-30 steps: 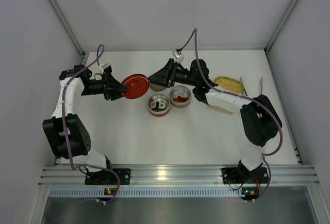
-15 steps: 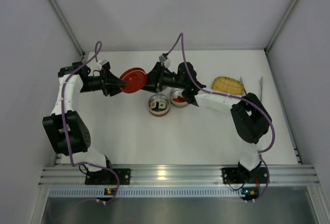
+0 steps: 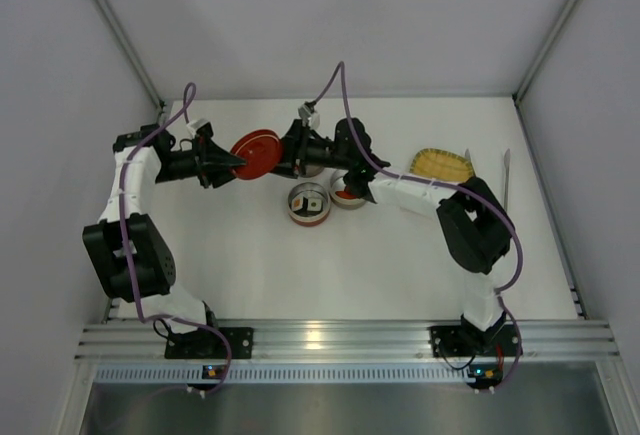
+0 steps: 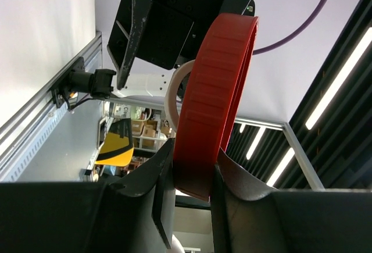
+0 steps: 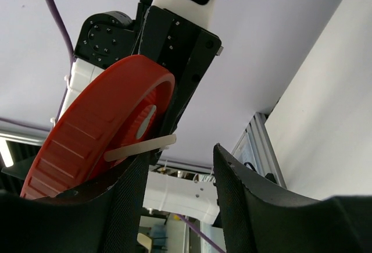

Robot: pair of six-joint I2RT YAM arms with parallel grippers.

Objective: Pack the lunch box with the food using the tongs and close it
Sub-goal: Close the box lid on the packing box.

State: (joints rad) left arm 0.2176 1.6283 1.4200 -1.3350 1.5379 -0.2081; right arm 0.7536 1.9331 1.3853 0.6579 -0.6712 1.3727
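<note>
My left gripper (image 3: 238, 160) is shut on the rim of a red round lid (image 3: 255, 152), which it holds on edge above the table. In the left wrist view both fingers pinch the lid (image 4: 215, 90) at the left gripper (image 4: 192, 177). My right gripper (image 3: 284, 160) is open right beside the lid (image 5: 99, 131); the gap of the right gripper (image 5: 181, 153) is empty, and a pale metal strip crosses its left finger. The food lies in two round tins: sushi rolls (image 3: 310, 201) and red bits (image 3: 347, 193). The tongs (image 3: 505, 175) lie at the far right.
The tin with the sushi (image 3: 291, 206) and the tin with the red bits (image 3: 350, 205) stand side by side mid-table, the second partly under the right arm. A yellow mat (image 3: 443, 165) lies to their right. Walls close in on the left, back and right.
My right gripper has swung left, away from the tins and up to the red lid. My left gripper has carried the lid a little back and to the left.
</note>
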